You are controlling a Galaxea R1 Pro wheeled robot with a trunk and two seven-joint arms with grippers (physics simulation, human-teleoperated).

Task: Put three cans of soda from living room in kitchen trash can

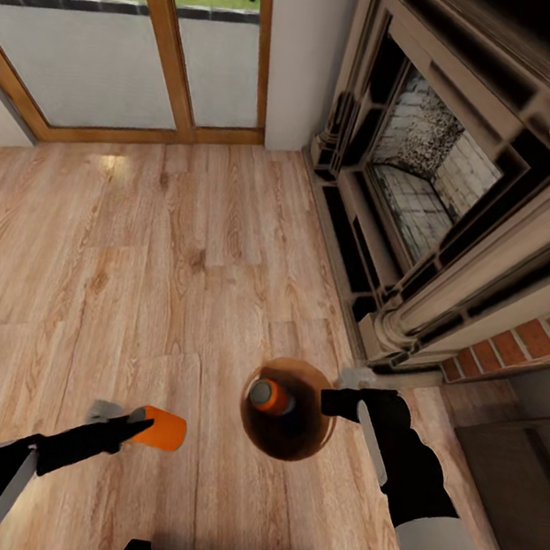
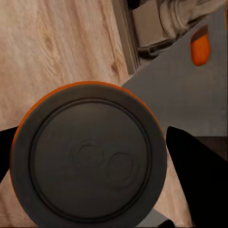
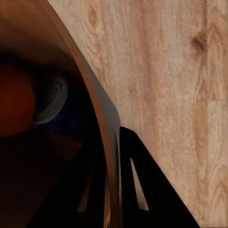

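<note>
Soda can, small orange cylinder [image 1: 161, 429], light, slick, clamped sidewise in left claw [image 1: 121, 418]; right claw [image 1: 338, 391] pinches brown bin's [image 1: 284, 433] thin rim.

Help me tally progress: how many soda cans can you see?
3: one can in the left end effector, two inside the bin.

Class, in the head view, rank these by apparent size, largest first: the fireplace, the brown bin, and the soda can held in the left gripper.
1. Fireplace
2. Brown bin
3. Soda can in the left gripper

The bin hangs nearer the camera than the fireplace, yet the fireplace looks far larger.
</note>
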